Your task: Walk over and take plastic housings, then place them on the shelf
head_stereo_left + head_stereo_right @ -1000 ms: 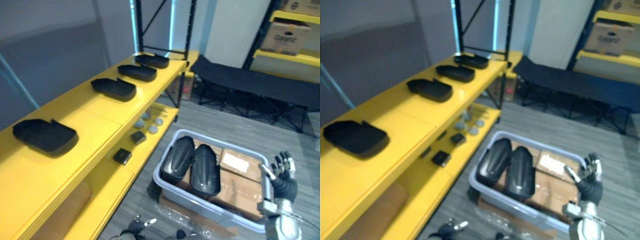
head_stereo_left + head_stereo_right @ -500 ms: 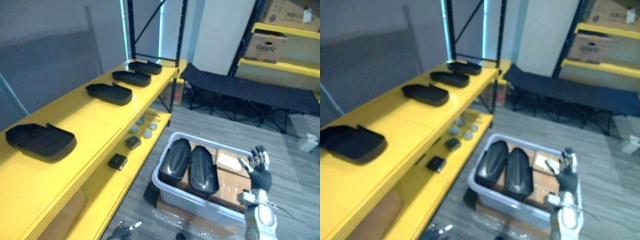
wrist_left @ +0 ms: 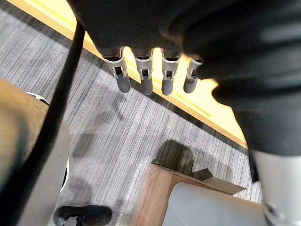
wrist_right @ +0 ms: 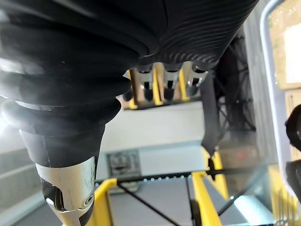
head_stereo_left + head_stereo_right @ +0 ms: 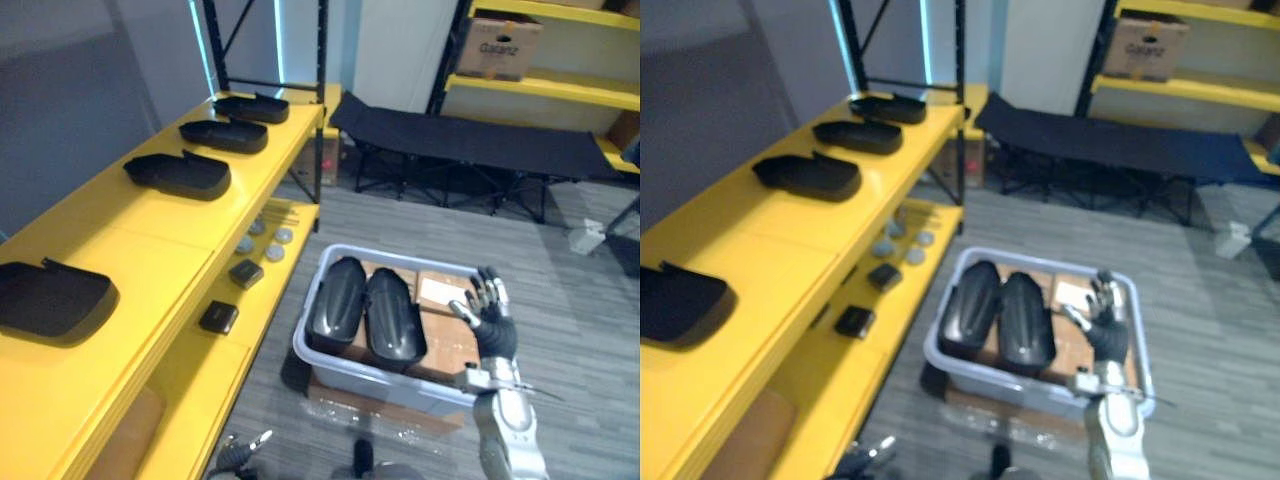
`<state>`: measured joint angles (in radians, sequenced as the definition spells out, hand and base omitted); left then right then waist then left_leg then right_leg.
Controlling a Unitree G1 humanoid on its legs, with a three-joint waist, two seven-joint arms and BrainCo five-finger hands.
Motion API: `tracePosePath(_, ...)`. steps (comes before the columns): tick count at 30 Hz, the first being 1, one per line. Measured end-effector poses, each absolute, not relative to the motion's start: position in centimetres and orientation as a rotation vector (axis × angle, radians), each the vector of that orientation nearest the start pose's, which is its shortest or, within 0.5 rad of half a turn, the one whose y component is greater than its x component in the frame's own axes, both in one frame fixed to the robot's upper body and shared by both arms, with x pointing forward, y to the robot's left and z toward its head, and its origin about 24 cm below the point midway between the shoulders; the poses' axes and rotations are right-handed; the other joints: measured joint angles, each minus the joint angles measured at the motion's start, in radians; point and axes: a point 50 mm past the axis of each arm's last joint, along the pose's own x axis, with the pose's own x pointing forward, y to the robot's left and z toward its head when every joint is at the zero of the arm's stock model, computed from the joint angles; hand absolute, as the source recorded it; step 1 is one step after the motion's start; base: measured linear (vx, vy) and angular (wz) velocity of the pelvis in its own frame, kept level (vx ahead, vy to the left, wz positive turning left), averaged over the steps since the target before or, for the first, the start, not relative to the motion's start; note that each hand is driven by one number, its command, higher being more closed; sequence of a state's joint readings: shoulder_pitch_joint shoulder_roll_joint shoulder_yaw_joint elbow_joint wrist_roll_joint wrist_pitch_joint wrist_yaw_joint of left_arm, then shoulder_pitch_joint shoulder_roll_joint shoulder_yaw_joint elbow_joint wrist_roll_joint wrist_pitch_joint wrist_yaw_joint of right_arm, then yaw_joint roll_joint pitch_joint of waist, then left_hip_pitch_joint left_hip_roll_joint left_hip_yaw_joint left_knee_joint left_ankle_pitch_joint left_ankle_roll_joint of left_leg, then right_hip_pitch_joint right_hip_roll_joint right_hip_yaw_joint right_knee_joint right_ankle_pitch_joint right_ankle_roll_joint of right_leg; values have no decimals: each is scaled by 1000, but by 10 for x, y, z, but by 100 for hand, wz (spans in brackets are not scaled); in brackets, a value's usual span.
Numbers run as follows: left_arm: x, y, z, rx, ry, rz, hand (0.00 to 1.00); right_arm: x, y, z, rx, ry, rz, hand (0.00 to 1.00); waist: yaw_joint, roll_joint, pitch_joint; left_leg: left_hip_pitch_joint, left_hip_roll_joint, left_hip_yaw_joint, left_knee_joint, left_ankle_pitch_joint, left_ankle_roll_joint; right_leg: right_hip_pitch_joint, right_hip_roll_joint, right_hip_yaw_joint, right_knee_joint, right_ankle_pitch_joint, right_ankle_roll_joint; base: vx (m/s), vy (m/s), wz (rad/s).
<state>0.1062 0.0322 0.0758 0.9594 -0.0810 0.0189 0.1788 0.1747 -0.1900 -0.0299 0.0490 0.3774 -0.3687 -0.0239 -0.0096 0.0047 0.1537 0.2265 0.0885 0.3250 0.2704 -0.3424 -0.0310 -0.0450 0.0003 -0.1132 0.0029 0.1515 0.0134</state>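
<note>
Right robot hand raised, fingers spread; left robot hand relaxed.

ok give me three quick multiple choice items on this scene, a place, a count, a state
1. Where do the two side-by-side housings lie? A on the floor B in the grey bin C on the cot
2. How many housings line the top shelf? A two B four C six
3. The right robot hand is: A open B shut on a housing C shut on the bin

B, both rest inside its walls. B, four lie along it. A, its fingers are spread, holding nothing.
</note>
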Motion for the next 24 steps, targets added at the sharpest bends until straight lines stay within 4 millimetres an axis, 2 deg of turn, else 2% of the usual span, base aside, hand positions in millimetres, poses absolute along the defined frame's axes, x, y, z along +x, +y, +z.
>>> tracePosePath(4, 103, 186, -156, -3, 1044, 336, 0, 211, -211, 31, 165, -158, -155, 0, 11, -21, 17, 19, -21, -16, -55, 18, -2, 19, -18, -23, -34, 19, -1, -44, -134, -1)
tracePosePath(7, 103, 187, -155, 0, 1038, 341, 0, 211, -211, 31, 165, -158, -153, 0, 17, -24, 19, 24, -33, -15, -89, 24, -14, 21, -23, -25, -51, 22, 0, -16, -80, -7)
tracePosePath(13, 106, 188, -154, 10, 1022, 337, 0, 211, -212, 28, 166, -123, -157, 0, 15, -23, 25, 32, -32, -55, -110, 39, -13, 33, -25, -56, -58, 51, 3, 83, 0, 13)
tracePosePath(17, 107, 188, -153, 17, 1020, 332, 0, 212, -213, 27, 169, -110, -179, 0, 17, -21, 27, 32, -29, -123, -120, 43, -6, 47, -24, -80, -47, 36, 6, 99, 15, 24)
tracePosePath(24, 107, 190, -153, 27, 1017, 330, 0, 212, -210, 24, 168, -87, -223, 0, 26, -29, 22, 13, -45, -172, -127, 50, 5, 48, -47, -109, -60, 21, 22, 32, 13, 16)
